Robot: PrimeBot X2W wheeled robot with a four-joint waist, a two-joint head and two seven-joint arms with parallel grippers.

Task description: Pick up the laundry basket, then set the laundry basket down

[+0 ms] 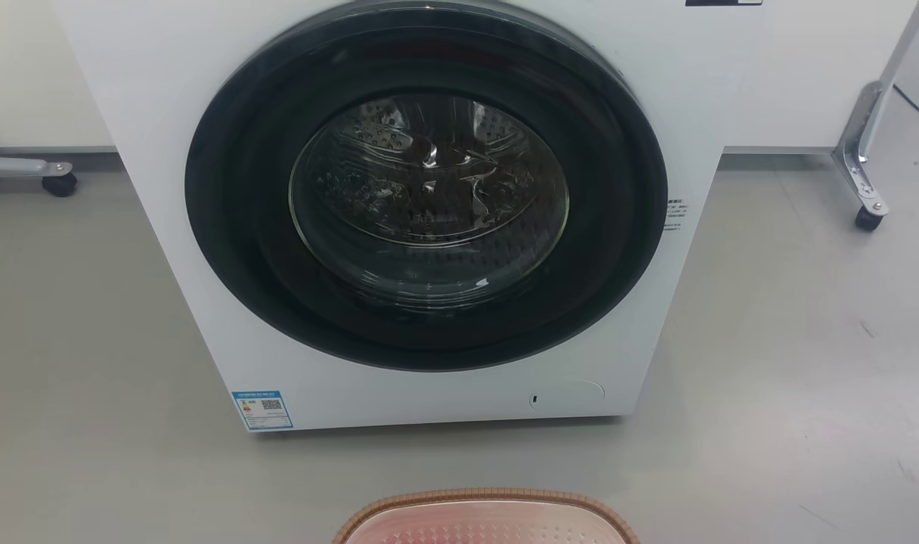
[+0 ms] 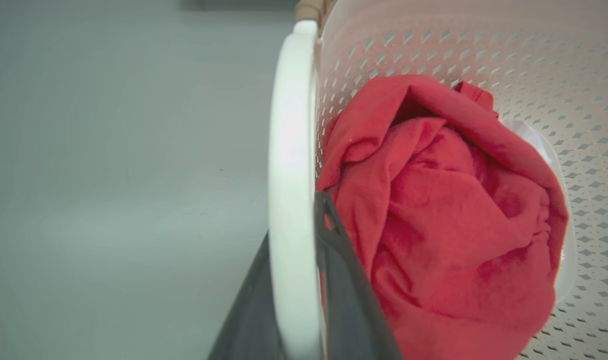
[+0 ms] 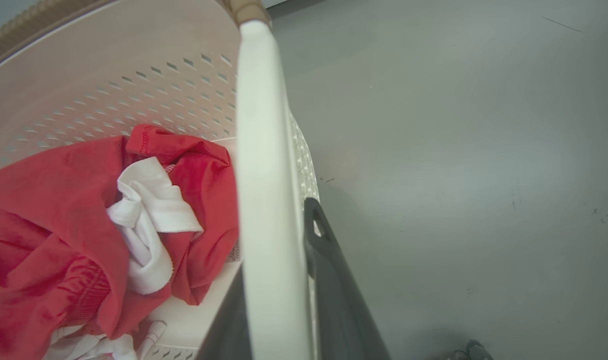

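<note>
At the laundry basket (image 1: 490,500), left pincer (image 2: 296,225) and right pincer (image 3: 276,235) each clamp a handle (image 2: 290,125)

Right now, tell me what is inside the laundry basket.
A crumpled red cloth with white cloth partly wrapped in it lies inside the laundry basket. Anything beneath that pile is covered.

Soft even light; glints on door glass (image 1: 429,162); blurry close-ups.
</note>
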